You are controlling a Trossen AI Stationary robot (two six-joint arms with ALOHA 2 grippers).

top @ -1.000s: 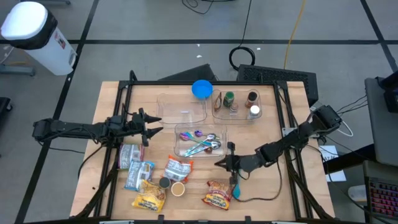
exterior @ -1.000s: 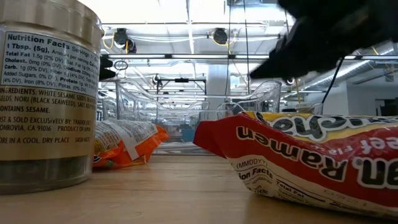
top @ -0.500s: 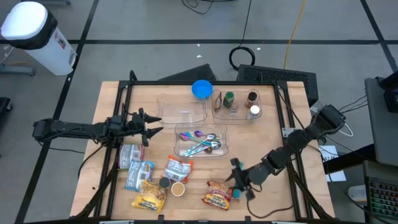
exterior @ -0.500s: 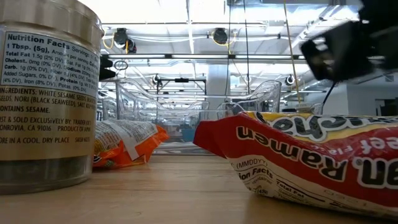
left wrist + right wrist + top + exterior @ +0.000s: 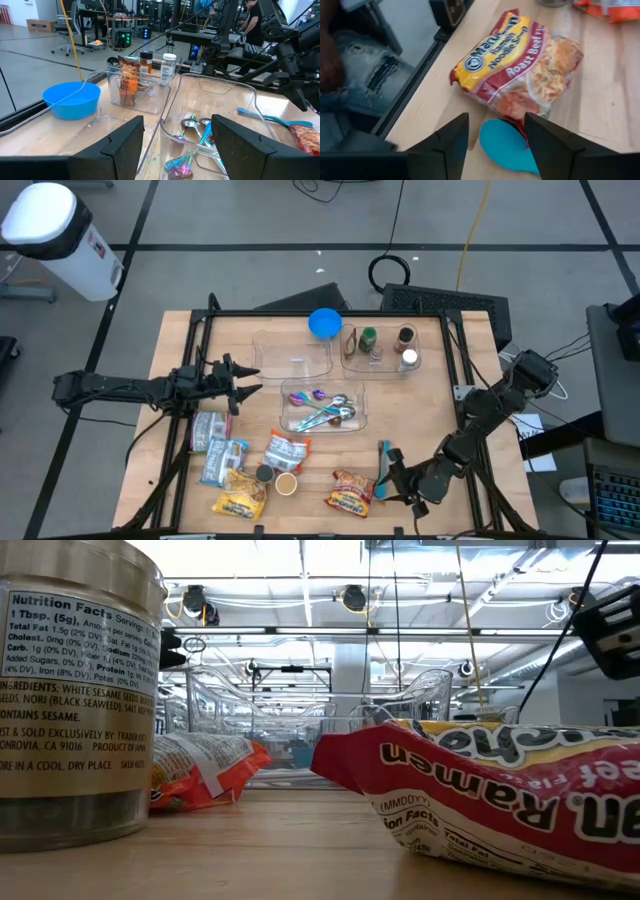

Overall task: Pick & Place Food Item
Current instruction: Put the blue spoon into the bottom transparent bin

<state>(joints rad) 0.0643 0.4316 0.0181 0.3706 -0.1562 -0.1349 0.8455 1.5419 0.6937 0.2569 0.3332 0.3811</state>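
Note:
A red and yellow ramen packet (image 5: 350, 492) (image 5: 515, 65) lies flat on the table near its front edge; it fills the low view's right (image 5: 500, 800). My right gripper (image 5: 392, 482) (image 5: 497, 145) hovers just right of it, open and slanting down. A teal spatula's blade (image 5: 506, 146) lies on the table between the fingers, against the packet's edge. I cannot tell whether the fingers touch the blade. My left gripper (image 5: 250, 385) (image 5: 177, 145) waits open at the table's left, pointing level toward the clear bins.
A clear tray of spoons (image 5: 325, 408) sits mid-table. Farther back are a clear bin (image 5: 292, 355), a blue bowl (image 5: 323, 323) and a bin of jars (image 5: 380, 350). A can (image 5: 75, 690), several snack packs (image 5: 285, 450) and small cups (image 5: 286, 483) lie front left.
My right arm has swung from beside the spoon tray toward the table's near edge and a little to the right. It now hangs just right of the ramen packet, and in the low view it has gone off to the upper right.

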